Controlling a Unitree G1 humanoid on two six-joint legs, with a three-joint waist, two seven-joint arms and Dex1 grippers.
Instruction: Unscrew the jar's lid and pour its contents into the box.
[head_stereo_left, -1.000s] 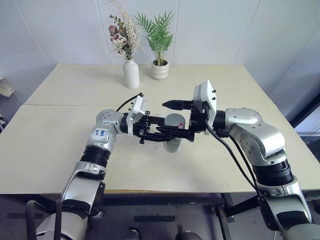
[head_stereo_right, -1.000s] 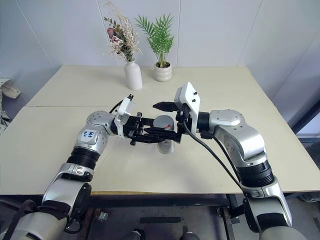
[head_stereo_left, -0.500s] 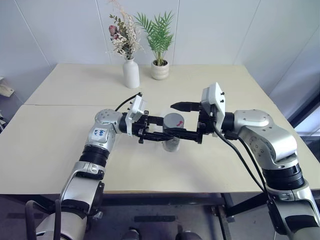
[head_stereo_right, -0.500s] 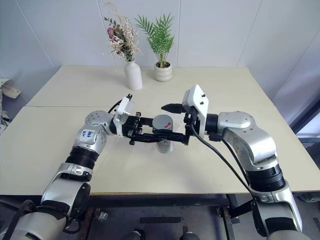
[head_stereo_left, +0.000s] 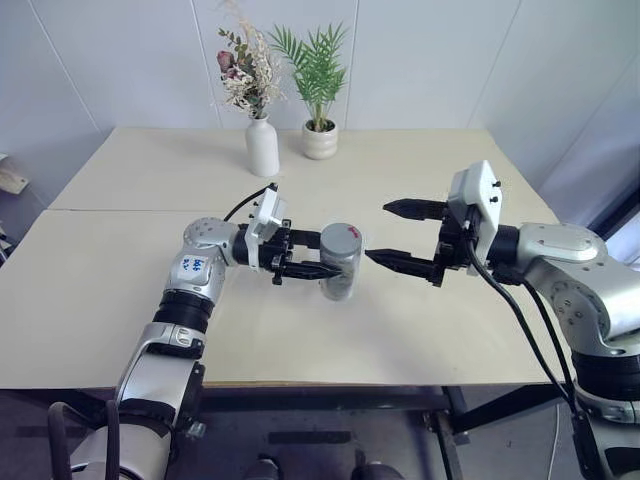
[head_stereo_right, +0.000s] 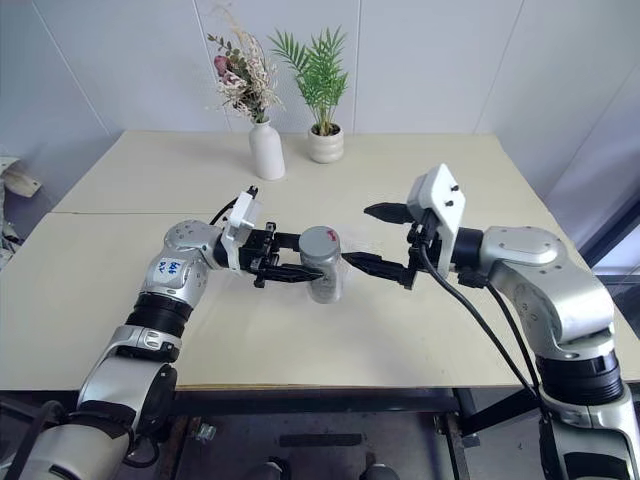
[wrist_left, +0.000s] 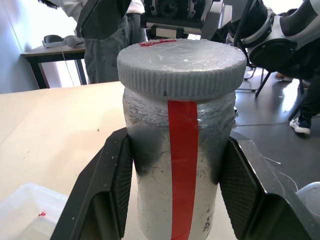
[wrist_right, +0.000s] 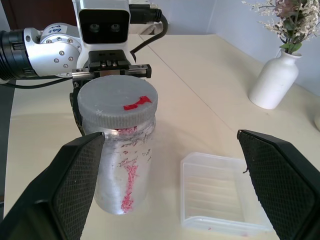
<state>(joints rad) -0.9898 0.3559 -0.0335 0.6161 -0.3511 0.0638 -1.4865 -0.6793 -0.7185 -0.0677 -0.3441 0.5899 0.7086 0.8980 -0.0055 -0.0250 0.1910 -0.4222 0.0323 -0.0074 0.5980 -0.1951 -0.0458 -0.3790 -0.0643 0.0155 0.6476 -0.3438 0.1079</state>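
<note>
— Held upright above the worktop (head_stereo_left: 120, 300), the jar (head_stereo_left: 340, 262) is clamped in the left claw (head_stereo_left: 318, 255), one black pad on each side of its body below the lid (wrist_left: 182, 64). Is the lid on?

— Yes, the ribbed grey cap sits on the jar's mouth, above the left claw's fingers (wrist_left: 117, 185), with a red scrap on top. The red stripe runs down the side facing that claw's wrist.

— And the right claw (head_stereo_left: 395, 232)?

— Its fingers stand wide apart and grip nothing. It points at the jar from the opposite side to the left claw, tips just short of it, with a clear gap between.

— Where is the box (wrist_right: 218, 193)?

— Flat on the worktop, beside the jar and between the right claw's spread fingers as its wrist sees them. It lies near the jar without touching.

— Room to move?

— Bare worktop lies all round both claws. The white vase (head_stereo_left: 262, 146) and plant pot (head_stereo_left: 320, 140) stand well beyond them, near the far edge. The near edge is well behind the claws.
</note>
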